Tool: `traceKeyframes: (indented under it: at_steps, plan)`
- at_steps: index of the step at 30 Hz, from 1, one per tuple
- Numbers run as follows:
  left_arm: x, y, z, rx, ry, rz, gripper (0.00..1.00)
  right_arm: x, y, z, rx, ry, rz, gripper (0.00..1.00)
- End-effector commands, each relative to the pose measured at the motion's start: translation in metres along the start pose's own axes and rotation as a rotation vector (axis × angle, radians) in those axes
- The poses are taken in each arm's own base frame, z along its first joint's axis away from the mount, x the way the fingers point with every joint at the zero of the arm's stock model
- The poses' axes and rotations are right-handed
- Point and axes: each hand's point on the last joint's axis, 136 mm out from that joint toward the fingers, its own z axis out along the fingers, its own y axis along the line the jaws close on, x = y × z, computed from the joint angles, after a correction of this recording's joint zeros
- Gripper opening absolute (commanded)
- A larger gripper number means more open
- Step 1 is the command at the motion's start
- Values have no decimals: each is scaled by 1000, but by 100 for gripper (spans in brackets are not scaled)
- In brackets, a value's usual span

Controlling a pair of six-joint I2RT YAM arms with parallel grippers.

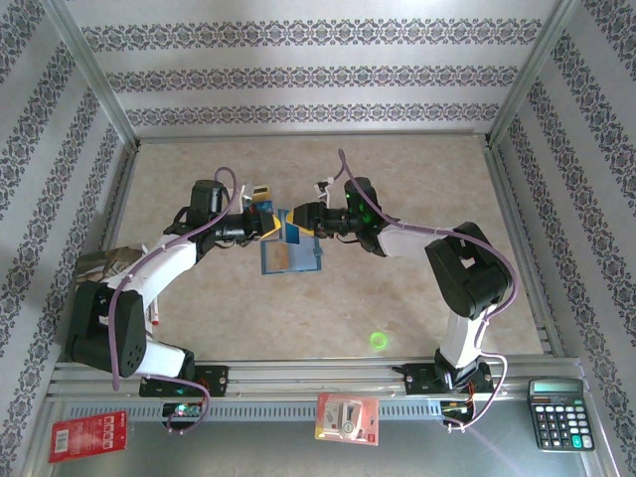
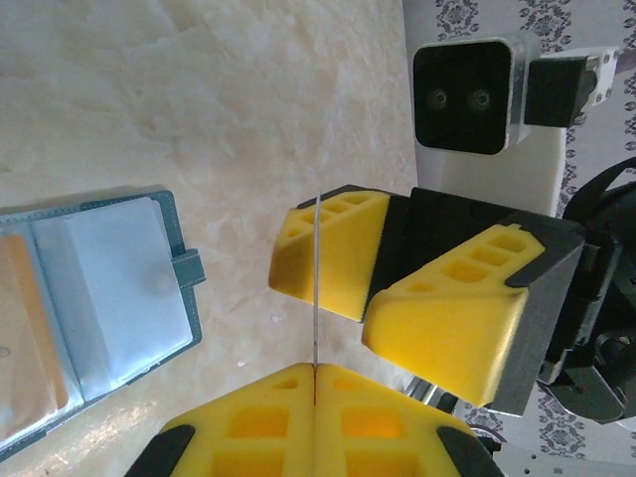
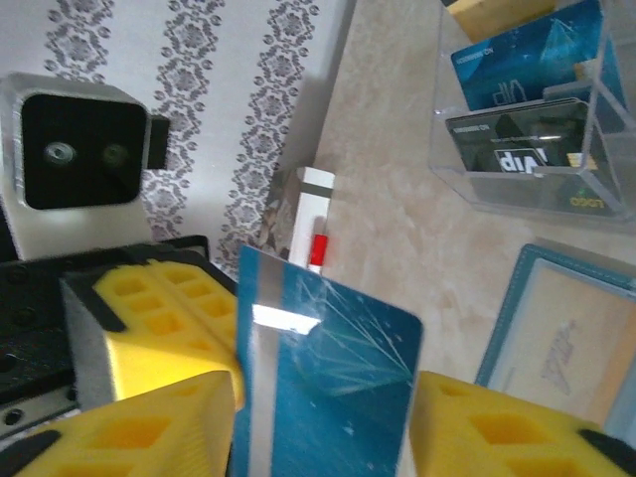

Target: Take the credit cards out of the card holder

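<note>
Blue credit card [image 3: 328,368] held on edge in the air between my two grippers, just above the open card holder [image 1: 290,256] near the middle of the tabletop [image 1: 417,318].

My left gripper [image 2: 314,380] is clamped tight on one end of the card. My right gripper [image 3: 323,422] has its jaws apart on either side of the other end, gripping nothing. A tan card [image 2: 25,333] sits in the holder's pocket, and more cards stand in a clear stand [image 3: 477,189] near the holder. My worry: if the left lets go before the right closes, the slick card drops, and a crooked pinch could twist it loose. The tabletop is pale marbled beige, walled by striped patterned wallpaper [image 1: 298,79]. A calculator [image 1: 561,412] and red packets [image 1: 87,434] lie on the metal ledge [image 1: 268,447] along the near edge.
</note>
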Motion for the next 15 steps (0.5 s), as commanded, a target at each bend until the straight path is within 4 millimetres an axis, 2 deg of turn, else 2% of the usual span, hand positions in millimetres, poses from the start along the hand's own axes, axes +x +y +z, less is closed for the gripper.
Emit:
traceKeyframes:
  at_steps: [1, 7, 9, 12, 15]
  plan:
    - [0, -3, 2, 14, 10, 15, 0, -3, 7, -1, -56, 3, -16, 42]
    - [2, 3, -1, -28, 5, 24, 0, -3, 7, -6, -65, -4, -13, 30]
    - [1, 3, -1, -26, 2, 21, 0, -3, 10, -6, -74, -2, -14, 23]
    - [-3, 1, -2, -25, -25, 23, 0, -5, 13, -7, -76, -10, -1, 6]
    - [-14, 1, -6, -31, -110, 0, 2, -9, 15, -11, -70, -48, 4, 0]
